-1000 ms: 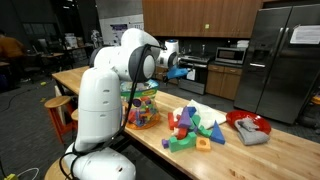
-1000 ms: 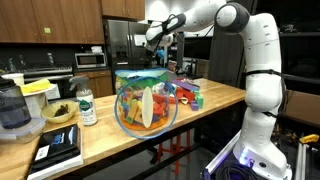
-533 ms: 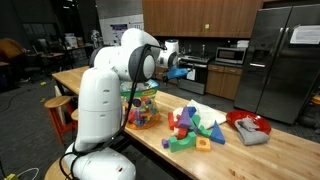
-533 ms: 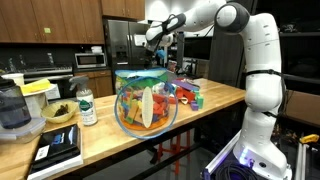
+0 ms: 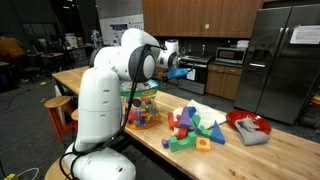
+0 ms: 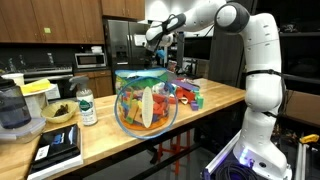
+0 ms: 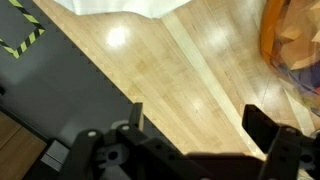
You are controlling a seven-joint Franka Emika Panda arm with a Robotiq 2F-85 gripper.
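Wooden kitchen counter (image 5: 285, 152): in an exterior view the gripper (image 5: 178, 70) hangs high above it, with a clear plastic tub of colourful toys (image 5: 143, 107) below and a red bowl holding grey cloth (image 5: 248, 128) well off. In an exterior view the tub (image 6: 147, 103) sits partly filled beneath the gripper (image 6: 155, 42). In the wrist view the gripper (image 7: 198, 125) is spread wide and empty, with the tub's rim (image 7: 295, 45) off to one side.

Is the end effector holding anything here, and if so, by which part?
Nothing is held. The end effector is open, its fingers apart, with only the wooden countertop showing between them.
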